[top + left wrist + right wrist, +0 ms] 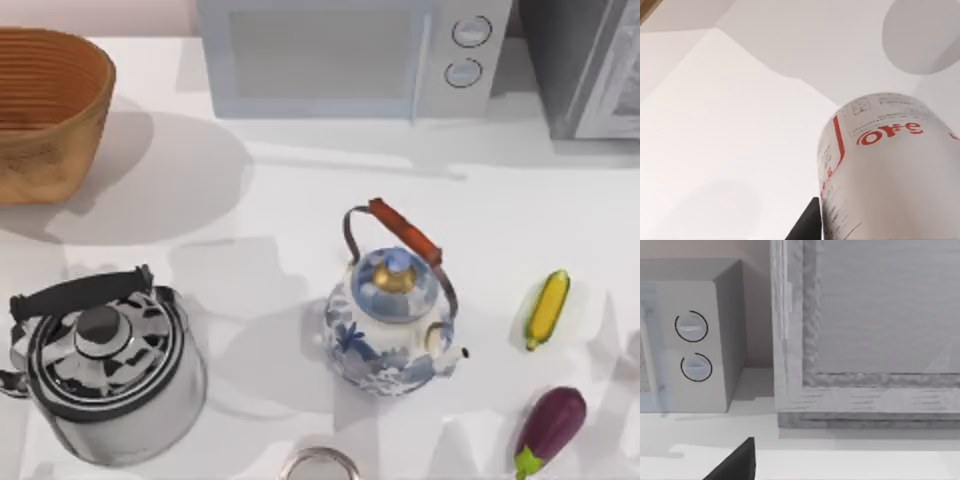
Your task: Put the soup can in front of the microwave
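Soup can (890, 170) looms close against the left wrist camera with one dark finger (807, 225) alongside, apparently held though jaw opening cannot be told; rigid, smooth, moderately heavy, best gripped mid-label; microwave (340, 55) stands at table's back.

White table (280, 200). On it: microwave (340, 55) and darker grey appliance (590, 70) at back, wicker basket (45, 110) left, steel kettle (105, 370), blue-and-white kettle (390, 320), corn cob (548, 308), eggplant (550, 428).
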Controlling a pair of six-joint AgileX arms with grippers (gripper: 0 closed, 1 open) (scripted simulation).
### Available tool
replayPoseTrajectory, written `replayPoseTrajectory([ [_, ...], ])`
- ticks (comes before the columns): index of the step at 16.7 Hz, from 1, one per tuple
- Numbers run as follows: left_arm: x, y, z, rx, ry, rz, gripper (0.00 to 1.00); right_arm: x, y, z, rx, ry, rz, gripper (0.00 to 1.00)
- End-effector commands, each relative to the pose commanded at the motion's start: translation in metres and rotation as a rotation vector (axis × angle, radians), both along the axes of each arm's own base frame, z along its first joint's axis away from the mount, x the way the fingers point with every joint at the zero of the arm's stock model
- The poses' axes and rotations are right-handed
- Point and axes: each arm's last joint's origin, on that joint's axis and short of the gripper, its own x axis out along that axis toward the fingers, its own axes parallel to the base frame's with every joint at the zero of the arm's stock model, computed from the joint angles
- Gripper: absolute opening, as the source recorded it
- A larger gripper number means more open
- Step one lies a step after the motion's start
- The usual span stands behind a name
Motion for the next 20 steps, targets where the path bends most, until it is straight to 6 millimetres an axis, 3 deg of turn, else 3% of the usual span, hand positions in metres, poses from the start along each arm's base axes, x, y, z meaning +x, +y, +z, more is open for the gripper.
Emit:
replayPoseTrajectory([
  [6, 0.030, -0.127, 0.054, -0.060, -0.060, 0.177, 0.00, 0.000, 0.000, 0.000, 0.000, 0.000, 0.000, 1.00],
  [9, 0.042, -0.190, 0.065, -0.093, -0.103, 0.328, 0.00, 0.000, 0.000, 0.000, 0.000, 0.000, 0.000, 1.00],
  [11, 0.049, -0.227, 0.058, -0.097, -0.101, 0.438, 0.00, 0.000, 0.000, 0.000, 0.000, 0.000, 0.000, 1.00],
  [14, 0.059, -0.267, 0.029, -0.053, -0.056, 0.593, 0.00, 0.000, 0.000, 0.000, 0.000, 0.000, 0.000, 1.00],
  [18, 0.073, -0.289, -0.020, 0.028, 0.008, 0.744, 0.00, 0.000, 0.000, 0.000, 0.000, 0.000, 0.000, 1.00],
  [20, 0.075, -0.290, -0.031, 0.044, 0.022, 0.771, 0.00, 0.000, 0.000, 0.000, 0.000, 0.000, 0.000, 1.00],
])
